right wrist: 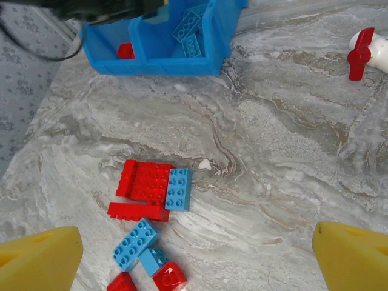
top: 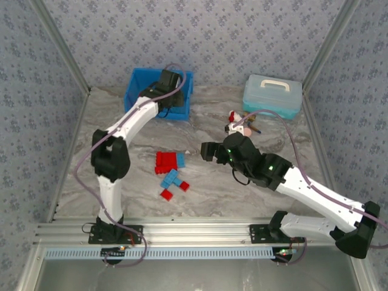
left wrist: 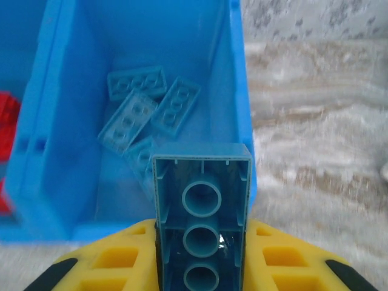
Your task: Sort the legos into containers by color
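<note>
My left gripper [top: 168,85] hovers over the right compartment of the blue bin [top: 136,91], shut on a light blue lego [left wrist: 202,218] whose hollow underside faces the camera. Below it, several light blue legos [left wrist: 139,109] lie in that compartment of the bin [left wrist: 54,151]. A red lego [left wrist: 7,115] shows in the left compartment. Mid-table lies a loose pile of legos [top: 170,170]: red bricks [right wrist: 148,182], a blue brick [right wrist: 179,189] against them, and another blue one [right wrist: 134,244]. My right gripper [top: 209,151] hangs open to the right of the pile, nothing between its fingers [right wrist: 42,260].
A pale teal lidded box [top: 273,95] with a white handle stands at the back right. A small red-and-white bottle [top: 235,121] lies just behind my right gripper, and it appears as the bottle [right wrist: 367,51] at the right wrist view's upper right. Metal frame rails border the table.
</note>
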Controlling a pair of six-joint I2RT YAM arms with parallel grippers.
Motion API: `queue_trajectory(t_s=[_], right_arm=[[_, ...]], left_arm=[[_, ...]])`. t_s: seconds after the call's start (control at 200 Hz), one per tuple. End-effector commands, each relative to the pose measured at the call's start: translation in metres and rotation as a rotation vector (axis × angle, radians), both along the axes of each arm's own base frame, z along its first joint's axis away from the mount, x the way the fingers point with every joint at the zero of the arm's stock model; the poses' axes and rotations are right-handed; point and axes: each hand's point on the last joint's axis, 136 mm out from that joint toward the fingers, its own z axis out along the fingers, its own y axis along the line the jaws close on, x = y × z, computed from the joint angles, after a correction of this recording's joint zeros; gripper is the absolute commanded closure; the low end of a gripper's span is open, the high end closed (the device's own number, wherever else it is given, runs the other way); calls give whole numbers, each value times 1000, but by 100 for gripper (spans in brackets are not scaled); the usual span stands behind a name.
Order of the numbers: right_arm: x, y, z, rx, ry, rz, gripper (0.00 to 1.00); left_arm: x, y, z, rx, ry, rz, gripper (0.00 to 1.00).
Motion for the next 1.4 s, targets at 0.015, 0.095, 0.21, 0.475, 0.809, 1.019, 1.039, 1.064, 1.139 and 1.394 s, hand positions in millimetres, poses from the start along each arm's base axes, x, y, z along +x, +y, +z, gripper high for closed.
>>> queue_trajectory(t_s=[0.015,0.095,0.21,0.475,0.809,1.019,1.039,1.064,1.139,1.394], right_arm=[[-3,-12,0,-3,-4,-43,0],[-4,-13,2,-1,-7,-41,0],[-4,-12,3,-3,-8,-36,0],[-5,-12,4,2,-6,-35,0],[4,6,-20,-88,51,-2,0],[16,52,-68,-238,164,103,0],[19,57,-73,-248,176,107,1],[22,66,-76,-249,185,115,2],[29,89,-93,-290,217,189,9],[23,144,-141,-259,389,262,0]], left_arm=[[30,4,-6,-24,30,-2,72],[47,-3,-17,-51,48,-30,71],[56,-9,-40,-18,98,-53,66],[55,-8,-49,-20,126,-37,46],[8,-1,74,-177,-34,-55,45],[-81,21,125,-208,-112,-168,42],[-90,24,124,-203,-114,-176,41],[-101,28,123,-197,-118,-184,39],[-132,47,117,-170,-132,-177,35],[-217,120,89,21,-118,-82,25]])
